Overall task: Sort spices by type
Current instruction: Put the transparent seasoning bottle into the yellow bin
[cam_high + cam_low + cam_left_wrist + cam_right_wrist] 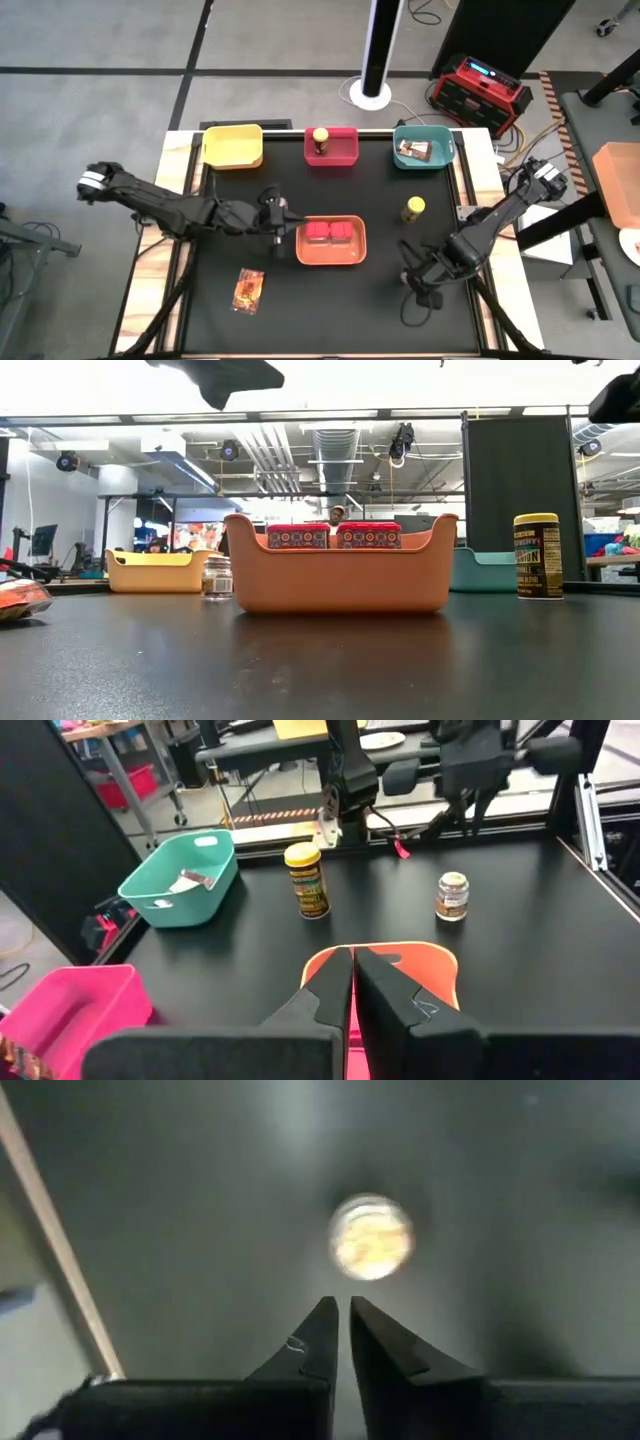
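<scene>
1. The left gripper point(277, 228) hangs above the black surface point(330, 310), just beside the orange tray point(331, 258). Its jaws are pressed together and hold nothing.
2. The right gripper point(428, 297) is above the near right part of the surface. Its jaws are nearly closed and empty, pointing down toward a small clear shaker point(370, 1236) on the surface below them.
3. Two red tubs point(331, 234) sit side by side inside the orange tray.
4. One yellow-lidded jar point(320, 139) stands in the red tray point(344, 153); the other jar point(414, 208) stands on the surface, near the teal tray point(436, 159).
5. One printed packet point(412, 150) lies in the teal tray, the other packet point(248, 290) on the surface.
6. The yellow tray point(232, 146) is at the far left.
</scene>
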Controlling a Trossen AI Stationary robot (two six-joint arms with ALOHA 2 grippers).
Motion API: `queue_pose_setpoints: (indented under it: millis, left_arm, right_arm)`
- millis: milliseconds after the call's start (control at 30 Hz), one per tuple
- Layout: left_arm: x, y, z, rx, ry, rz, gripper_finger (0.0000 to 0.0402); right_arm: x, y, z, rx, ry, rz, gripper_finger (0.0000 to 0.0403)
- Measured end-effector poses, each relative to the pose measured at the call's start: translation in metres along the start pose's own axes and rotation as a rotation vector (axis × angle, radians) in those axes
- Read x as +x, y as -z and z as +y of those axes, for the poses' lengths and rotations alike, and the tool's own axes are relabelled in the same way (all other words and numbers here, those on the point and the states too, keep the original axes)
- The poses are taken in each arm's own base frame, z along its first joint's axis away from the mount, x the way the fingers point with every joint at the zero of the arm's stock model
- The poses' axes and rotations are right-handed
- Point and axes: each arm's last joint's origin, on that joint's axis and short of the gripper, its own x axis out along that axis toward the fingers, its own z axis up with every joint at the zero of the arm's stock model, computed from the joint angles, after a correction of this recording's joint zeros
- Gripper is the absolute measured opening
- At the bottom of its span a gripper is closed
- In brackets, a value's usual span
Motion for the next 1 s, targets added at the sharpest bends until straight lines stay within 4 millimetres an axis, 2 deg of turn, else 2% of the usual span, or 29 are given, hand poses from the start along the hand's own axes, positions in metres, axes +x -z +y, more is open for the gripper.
queue_pose_setpoints:
  millis: [67,167,333,500,633,800,1000]
  left_arm:
    - [-0.002,-0.002,0.001,0.005,0.000,-0.008,0.0000]
    - [-0.006,-0.003,0.003,0.012,-0.003,-0.007,0.0000]
    - [-0.011,-0.005,0.006,0.026,-0.017,-0.008,0.0000]
    - [-0.015,-0.006,0.007,0.032,-0.030,-0.002,0.0000]
    - [-0.015,-0.004,0.008,0.039,-0.030,0.015,0.0000]
    - [-0.016,-0.002,0.009,0.050,-0.081,0.039,0.0000]
    - [-0.016,-0.002,0.010,0.065,-0.104,0.041,0.0000]
  right_arm:
    - [0.002,-0.001,-0.003,0.073,0.018,-0.008,0.0037]
    - [0.006,-0.004,-0.008,0.290,0.034,-0.006,0.0074]
    - [0.008,-0.006,-0.010,0.557,0.026,-0.004,0.0168]
    - [0.009,-0.006,-0.009,0.648,0.017,-0.009,0.0262]
    - [0.021,-0.013,-0.003,0.641,0.002,-0.016,0.0316]
    - [0.043,-0.019,0.002,0.655,0.064,0.013,0.0348]
    - [0.064,-0.023,0.005,0.683,0.124,0.063,0.0337]
